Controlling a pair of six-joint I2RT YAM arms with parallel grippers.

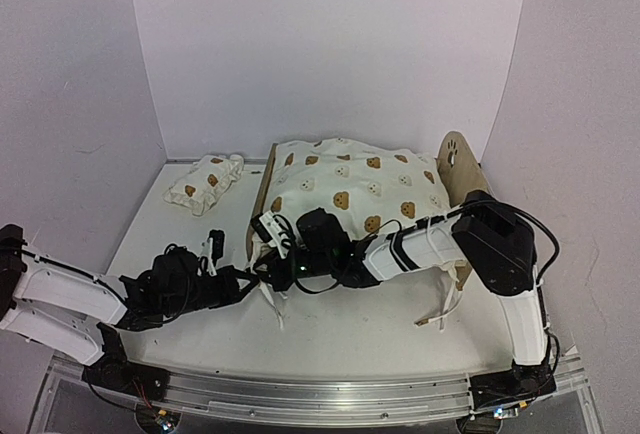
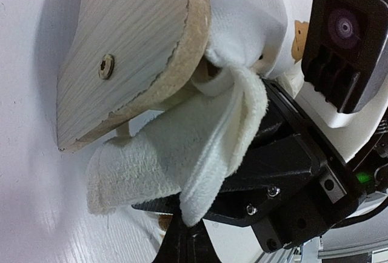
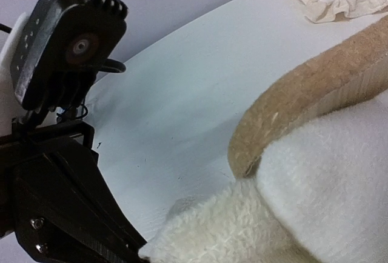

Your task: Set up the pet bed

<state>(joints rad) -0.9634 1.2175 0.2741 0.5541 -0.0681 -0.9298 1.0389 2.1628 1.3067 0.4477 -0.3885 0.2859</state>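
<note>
White desk (image 1: 350, 329) is bearing the pet bed (image 1: 455, 159) while left claw (image 1: 238, 282) and right claw (image 1: 272, 272) — both pinched shut — are crowding its cushion tie (image 2: 230, 129), risking a clash.

Free table (image 1: 350, 339) near front; pet bed (image 1: 457, 161), pillow (image 1: 205, 184) behind

On table (image 1: 380, 319), middle: pet bed (image 1: 458, 159), cushion (image 1: 350, 189) on top. Left of bed, further back, apart: pillow (image 1: 205, 182). At near left bed corner: left gripper (image 1: 250, 277) just beside right gripper (image 1: 267, 264).
</note>
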